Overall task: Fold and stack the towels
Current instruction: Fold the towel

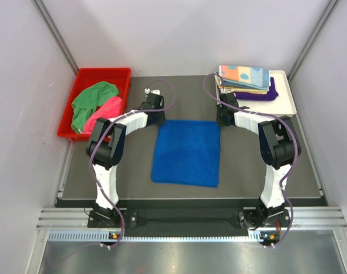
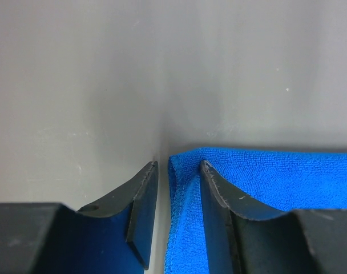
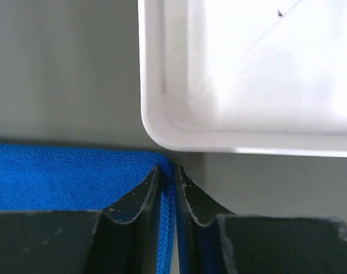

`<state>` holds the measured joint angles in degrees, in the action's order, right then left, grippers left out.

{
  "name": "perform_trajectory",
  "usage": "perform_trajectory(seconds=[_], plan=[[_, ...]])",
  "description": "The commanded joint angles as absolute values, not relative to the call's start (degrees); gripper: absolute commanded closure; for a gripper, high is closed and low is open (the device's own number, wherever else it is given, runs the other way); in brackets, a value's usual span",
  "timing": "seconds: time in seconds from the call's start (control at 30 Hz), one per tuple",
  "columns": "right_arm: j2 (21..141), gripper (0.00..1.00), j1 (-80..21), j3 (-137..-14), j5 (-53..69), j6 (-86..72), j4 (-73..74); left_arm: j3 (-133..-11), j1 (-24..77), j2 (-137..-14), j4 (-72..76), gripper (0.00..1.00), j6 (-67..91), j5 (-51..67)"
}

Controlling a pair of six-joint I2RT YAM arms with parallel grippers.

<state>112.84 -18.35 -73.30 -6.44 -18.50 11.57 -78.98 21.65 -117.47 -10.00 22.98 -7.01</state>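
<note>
**Containers**
- Red bin (image 1: 105, 71), far-left corner of the tabletop (image 1: 128, 171). Holds two loose, unfolded cloths: a green towel (image 1: 88, 103) crumpled toward the bin's left and far side, and a pink towel (image 1: 108, 109) bunched against its right wall. The two touch.
- White tray (image 1: 285, 100), far-right corner of the tabletop. Holds a folded stack at its far-left end: a dotted towel (image 1: 245, 74), orange-pink with teal spots, on top; thin layers beneath it, one yellow, too narrow to tell apart fully; and a purple towel (image 1: 262, 94) at the bottom, sticking out toward the near side. The near half of the tray is bare white.

**Loose item**
- Blue towel (image 1: 186, 151), royal blue terry. It lies flat in a rough rectangle at the middle of the tabletop, between the two arms. Its far-right corner sits just beside the tray's near-left corner.

**Arms**
- The left arm reaches forward with its elbow raised and the wrist turned inward. The left gripper (image 1: 156, 117) is at the towel's far-left corner. In the wrist view the fingers (image 2: 219, 205) straddle the hem with a gap showing, so it has not clamped.
- The right arm mirrors this pose. The right gripper (image 1: 222, 121) is at the towel's far-right corner, with its jaws pinched on the hem and only a thin blue strip between them.
</note>
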Motion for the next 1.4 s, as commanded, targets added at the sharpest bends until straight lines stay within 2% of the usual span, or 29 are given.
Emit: perform_trajectory(seconds=[0.0,0.1,0.4,0.6,0.93,1.37], plan=[[113.91,0.87,-18.81,-75.06,-7.21,-18.98,12.04,-75.68,21.62,-118.48,-11.70,0.60,24.87,-6.33],[113.91,0.92,-18.72,-75.15,-6.94,-18.90,12.13,-74.62,21.62,-118.21,-9.68,0.61,25.57,-4.84],[114.26,0.98,-18.72,-76.38,-6.06,-18.90,12.39,-73.04,21.62,-118.65,-5.28,0.75,26.81,-3.16],[114.35,1.00,-18.81,-76.47,-5.28,-18.90,11.69,-71.81,21.62,-117.69,-3.08,1.00,26.98,-3.34],[111.28,1.00,-18.72,-74.18,-5.01,-19.16,8.35,-67.34,21.62,-110.67,2.89,1.00,26.90,-9.40],[91.17,1.00,-20.21,-66.54,-5.89,-17.93,5.63,-56.87,24.17,-90.36,7.56,1.00,25.75,-15.55]])
